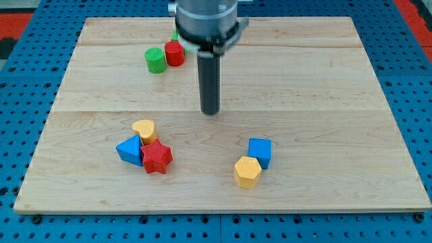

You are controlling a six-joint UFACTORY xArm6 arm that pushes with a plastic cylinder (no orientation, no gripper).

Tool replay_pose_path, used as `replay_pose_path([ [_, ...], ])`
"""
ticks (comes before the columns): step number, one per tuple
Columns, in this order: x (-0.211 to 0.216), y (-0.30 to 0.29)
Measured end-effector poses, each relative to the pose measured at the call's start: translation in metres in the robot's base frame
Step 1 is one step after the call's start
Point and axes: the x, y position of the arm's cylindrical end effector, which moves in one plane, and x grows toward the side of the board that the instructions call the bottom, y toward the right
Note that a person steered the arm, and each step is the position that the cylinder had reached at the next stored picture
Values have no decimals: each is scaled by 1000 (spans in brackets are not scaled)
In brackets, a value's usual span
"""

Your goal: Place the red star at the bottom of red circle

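Your arm's upper part is cut off at the view's top, and its housing hides a green block behind the red circle. The end effector is a bare rod with no jaws; my tip stands mid-worktop. The red star lies at seven o'clock from it, touching the blue triangle and yellow block.

A pale wooden plank board is sitting on a blue perforated pegboard surface, with red perforated panels peeking in at both top corners.
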Motion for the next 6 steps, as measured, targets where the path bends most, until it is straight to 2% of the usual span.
replay_pose_path([
  [2, 74, 10],
  [5, 125, -92],
  [6, 107, -115],
])
